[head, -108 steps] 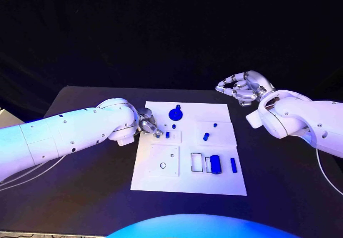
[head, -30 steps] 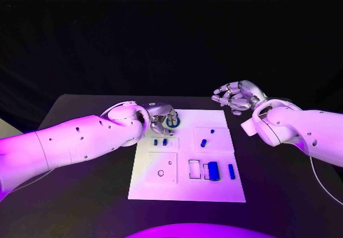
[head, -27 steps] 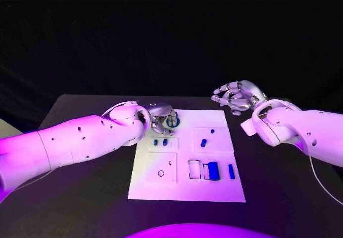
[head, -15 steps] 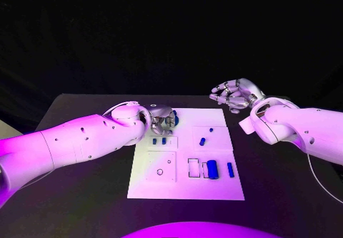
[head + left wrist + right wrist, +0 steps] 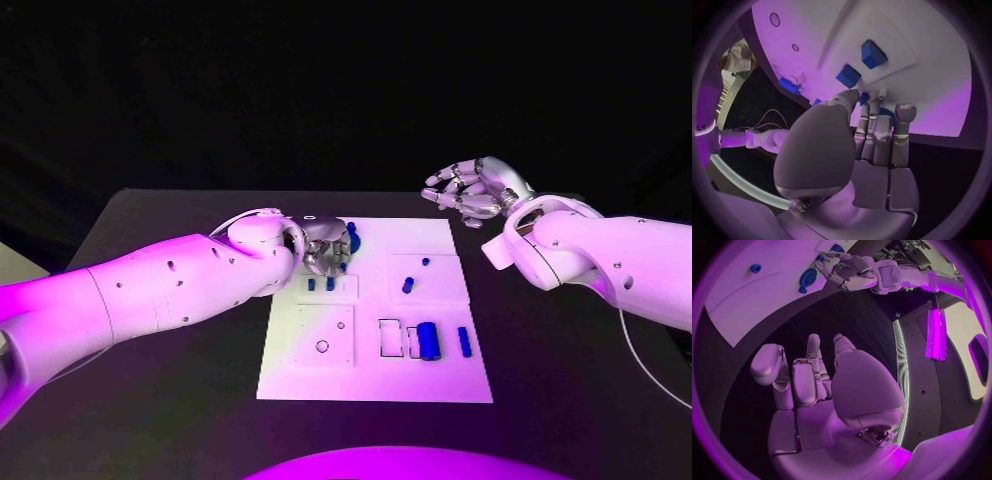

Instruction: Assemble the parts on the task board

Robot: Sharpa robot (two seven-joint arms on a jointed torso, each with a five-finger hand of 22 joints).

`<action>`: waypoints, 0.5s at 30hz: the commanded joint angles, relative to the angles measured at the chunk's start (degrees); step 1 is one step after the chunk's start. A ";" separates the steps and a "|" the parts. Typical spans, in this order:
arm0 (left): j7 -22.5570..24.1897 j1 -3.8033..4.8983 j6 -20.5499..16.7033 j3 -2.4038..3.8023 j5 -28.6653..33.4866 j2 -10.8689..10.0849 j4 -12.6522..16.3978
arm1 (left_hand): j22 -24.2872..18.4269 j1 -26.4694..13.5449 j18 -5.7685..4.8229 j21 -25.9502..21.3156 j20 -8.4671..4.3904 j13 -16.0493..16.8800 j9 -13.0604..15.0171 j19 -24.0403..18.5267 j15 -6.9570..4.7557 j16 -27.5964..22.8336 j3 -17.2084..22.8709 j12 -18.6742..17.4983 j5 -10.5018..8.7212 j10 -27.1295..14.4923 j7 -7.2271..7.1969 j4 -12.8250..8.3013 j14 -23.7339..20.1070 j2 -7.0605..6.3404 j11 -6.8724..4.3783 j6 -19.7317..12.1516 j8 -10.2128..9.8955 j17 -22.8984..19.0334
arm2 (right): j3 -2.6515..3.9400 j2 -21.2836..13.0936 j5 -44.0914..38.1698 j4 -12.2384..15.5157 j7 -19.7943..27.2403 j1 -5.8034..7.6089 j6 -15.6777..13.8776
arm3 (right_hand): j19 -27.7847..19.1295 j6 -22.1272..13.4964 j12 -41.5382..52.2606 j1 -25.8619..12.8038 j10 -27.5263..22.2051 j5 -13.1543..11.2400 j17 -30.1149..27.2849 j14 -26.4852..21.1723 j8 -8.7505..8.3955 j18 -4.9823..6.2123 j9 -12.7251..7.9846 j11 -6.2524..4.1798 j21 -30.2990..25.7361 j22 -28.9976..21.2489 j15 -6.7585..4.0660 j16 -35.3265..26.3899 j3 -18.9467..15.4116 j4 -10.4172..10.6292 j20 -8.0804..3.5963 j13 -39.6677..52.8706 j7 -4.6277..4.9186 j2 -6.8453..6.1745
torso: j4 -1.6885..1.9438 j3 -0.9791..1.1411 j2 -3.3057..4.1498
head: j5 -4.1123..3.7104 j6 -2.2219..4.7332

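Clearly, in the head view the left robot hand [image 5: 326, 248] is the nearer one: it hangs at the far left corner of the task board [image 5: 375, 375], its fingers curled down at a small blue peg beside the round blue part [image 5: 352, 237], which peeks out just beyond them toward the board's far edge; whether the fingers actually pinch that peg I cannot tell. The right robot hand [image 5: 473, 188] floats past the board's far right corner, well apart from every part, fingers loosely curled and holding nothing. Counted here: two short blue pegs [image 5: 319, 284] side by side just on the near side of the left hand, two small blue pieces [image 5: 414, 276] right of them, one thick blue cylinder [image 5: 428, 341] and one thin blue bar [image 5: 464, 341], both with long axes running from far edge to near edge. In the left wrist view the fingertips [image 5: 879, 95] point toward two blue blocks [image 5: 859, 65] on the board. In the right wrist view the right hand [image 5: 811, 385] stands apart over the dark surface [image 5: 773, 325], empty.
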 commanded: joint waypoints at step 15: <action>-0.21 -0.84 0.00 0.03 0.36 0.97 -0.66 | 2.90 1.07 -1.50 2.84 -0.45 -0.63 0.54 1.47 -0.16 1.39 3.94 -2.47 -0.20 1.65 0.10 -0.85 2.23 0.10 -0.21 1.18 -0.99 1.44 | 0.01 -0.07 -0.61 0.31 0.67 -0.02 0.39 | 0.10 0.03 -0.35 0.34 0.53 0.19 0.11 0.08 0.27 0.67 -0.05 0.13 -0.12 0.02 -0.20 -0.18 -0.26 -0.04 0.00 -0.23 0.17 0.05 | -0.02 0.02 0.00 | -0.13 0.00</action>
